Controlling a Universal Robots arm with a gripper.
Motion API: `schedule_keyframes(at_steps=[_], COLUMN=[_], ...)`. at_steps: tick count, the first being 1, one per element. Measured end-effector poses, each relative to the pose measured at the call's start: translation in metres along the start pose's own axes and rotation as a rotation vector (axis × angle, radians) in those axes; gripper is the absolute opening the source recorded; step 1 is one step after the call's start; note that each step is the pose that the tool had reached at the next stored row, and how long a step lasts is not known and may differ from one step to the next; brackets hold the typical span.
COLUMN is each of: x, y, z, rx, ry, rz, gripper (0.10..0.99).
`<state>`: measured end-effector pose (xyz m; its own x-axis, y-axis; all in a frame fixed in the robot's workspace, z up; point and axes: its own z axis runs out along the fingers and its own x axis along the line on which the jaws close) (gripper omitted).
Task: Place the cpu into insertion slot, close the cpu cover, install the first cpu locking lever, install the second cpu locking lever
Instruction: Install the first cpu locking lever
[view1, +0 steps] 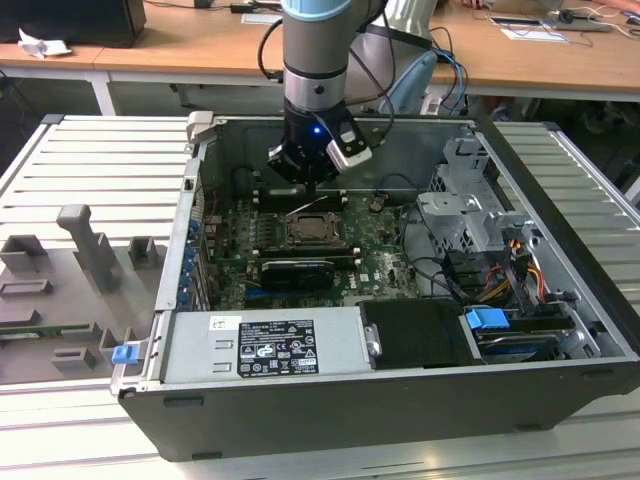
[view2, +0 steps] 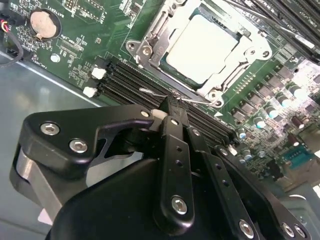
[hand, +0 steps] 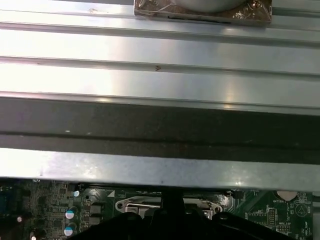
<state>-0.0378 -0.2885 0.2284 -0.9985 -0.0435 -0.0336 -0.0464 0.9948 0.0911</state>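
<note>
While the arm (view1: 315, 60) reaches straight down into the open computer case (view1: 400, 400), its fingers (view2: 172, 107) are pressed together over a thin wire lever (view2: 165, 95). Just beyond their tips, the cpu (view2: 207, 47) sits in the insertion slot (view2: 150, 30).

The cpu (view2: 209, 47), a flat square chip with a pale silvery top, lies level in the insertion slot (view2: 172, 27) on the green board in the middle of the open computer case. The cpu cover (view2: 240, 42), a thin silvery metal frame with a cut-out centre, lies flat around the chip's edges. A thin wire locking lever (view2: 165, 96) runs along one side of the socket.
</note>
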Motion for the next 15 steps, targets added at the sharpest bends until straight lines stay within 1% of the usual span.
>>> schedule_keyframes(at_steps=[2,3,5,6,7,8,9,11,15], x=[-0.0023,-0.0048,-0.0069,-0.0073,-0.0073,-0.0074,-0.0090,-0.0150,-0.0199], y=[-0.0001,0.0001,0.0006,0.0007,0.0006,0.0005,0.0005,0.0007,0.0000], z=[0.0016,0.0041,0.0069,0.0093,0.0106,0.0113,0.0121,0.0137,0.0188], rx=[0.000,0.000,0.000,0.000,-0.001,-0.001,-0.001,-0.001,-0.001], ry=[0.0000,0.0001,0.0001,0.0010,0.0026,0.0030,0.0033,0.0032,0.0033], rz=[0.000,0.000,0.000,-0.010,-0.028,-0.033,-0.035,-0.035,-0.034], gripper=[0.106,0.106,0.106,0.106,0.106,0.106,0.106,0.106,0.106])
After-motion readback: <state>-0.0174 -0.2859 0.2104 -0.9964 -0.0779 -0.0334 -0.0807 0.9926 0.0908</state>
